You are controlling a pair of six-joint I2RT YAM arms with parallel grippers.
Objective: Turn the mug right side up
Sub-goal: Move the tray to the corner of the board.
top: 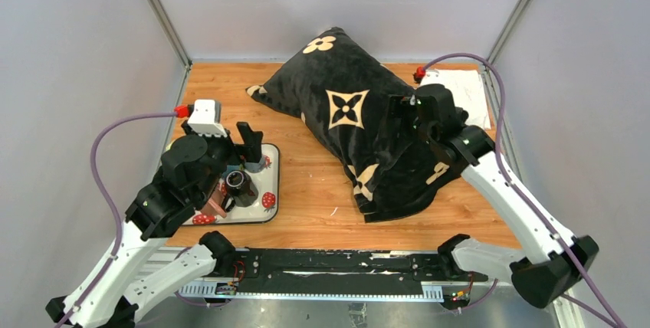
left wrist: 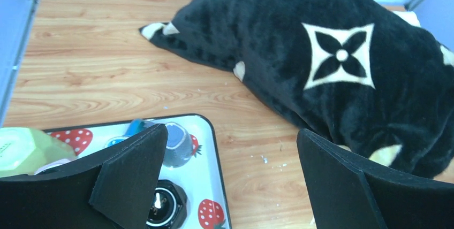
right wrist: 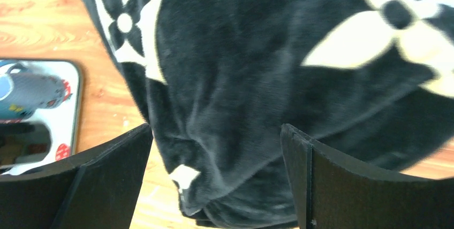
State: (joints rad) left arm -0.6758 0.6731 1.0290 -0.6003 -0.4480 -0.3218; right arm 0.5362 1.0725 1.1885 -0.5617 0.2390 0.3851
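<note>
A small blue-grey mug [left wrist: 178, 144] stands bottom up on a white strawberry-print tray [left wrist: 214, 149] at the table's left. It also shows in the right wrist view [right wrist: 32, 90] at the far left. In the top view my left gripper [top: 244, 150] hangs over the tray's [top: 270, 209] far end and hides most of the mug. My left gripper [left wrist: 231, 138] is open and empty, its left finger [left wrist: 128, 170] just above and beside the mug. My right gripper [right wrist: 217, 132] is open and empty over the black pillow [right wrist: 241, 79], far from the mug.
A black faceted cup [left wrist: 163, 207] stands bottom up on the tray near the mug, next to a pale green object [left wrist: 24, 149]. A large black pillow [top: 360, 129] with cream flowers covers the table's middle and right. A white cloth [top: 464, 90] lies at the back right.
</note>
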